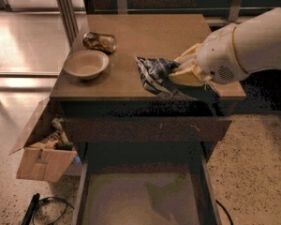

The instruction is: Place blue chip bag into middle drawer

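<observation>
While the bench [150,32] carried three things, two of them stood well apart from the claw: a pale bowl [86,63] sat near the front left corner, and a can [99,41] lay on its side just behind the bowl, towards the left edge. The middle and back of the bench top lay between them and the arm. Under the front edge ran a brown, scuffed panel [145,129], and below it the drawer [140,196] stood pulled out, its pale floor open to view between thin dark side walls. On the floor by the bench's left side stood an open cardboard box [42,161] with scraps in it, and a black cable [47,207] lay in front of the box.

The white arm [253,43] reached in over the right edge. Its claw [180,69] was near the front edge, right of the middle, with its tan fingers [189,75] clamped on the right end of the bag [152,74]. The bag stuck out leftward from the claw, crumpled and tilted, over the bench top just behind the front edge. It was above and behind the drawer, not in it, and well apart from the bowl.
</observation>
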`<state>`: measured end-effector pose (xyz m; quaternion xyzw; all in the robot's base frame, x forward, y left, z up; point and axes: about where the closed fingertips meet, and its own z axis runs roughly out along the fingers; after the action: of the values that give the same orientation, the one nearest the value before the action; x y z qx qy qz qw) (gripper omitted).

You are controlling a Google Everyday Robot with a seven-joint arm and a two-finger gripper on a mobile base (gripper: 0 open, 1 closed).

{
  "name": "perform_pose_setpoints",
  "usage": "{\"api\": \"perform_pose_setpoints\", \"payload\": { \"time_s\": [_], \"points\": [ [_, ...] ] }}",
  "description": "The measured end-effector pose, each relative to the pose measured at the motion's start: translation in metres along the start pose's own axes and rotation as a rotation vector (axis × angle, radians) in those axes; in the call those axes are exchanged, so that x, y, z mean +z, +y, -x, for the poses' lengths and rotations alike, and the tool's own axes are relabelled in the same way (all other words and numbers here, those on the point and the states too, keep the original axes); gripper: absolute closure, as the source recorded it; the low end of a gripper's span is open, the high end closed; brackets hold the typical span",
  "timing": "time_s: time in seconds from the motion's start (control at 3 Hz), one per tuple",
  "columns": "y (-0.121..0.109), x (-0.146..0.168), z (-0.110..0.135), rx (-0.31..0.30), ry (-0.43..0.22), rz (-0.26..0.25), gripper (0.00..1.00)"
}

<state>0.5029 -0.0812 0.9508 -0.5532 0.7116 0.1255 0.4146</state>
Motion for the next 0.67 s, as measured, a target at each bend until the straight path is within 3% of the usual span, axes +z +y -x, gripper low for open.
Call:
{"api": "perform_pose_setpoints", "payload": {
  "time_s": [0.33, 0.67],
  "points": [
    [0.057, -0.007, -0.023, 0.013, -0.060, 0.029, 1.00],
    [0.083, 0.010, -0.059, 0.042, -0.088, 0.023, 1.00]
  ]
}}
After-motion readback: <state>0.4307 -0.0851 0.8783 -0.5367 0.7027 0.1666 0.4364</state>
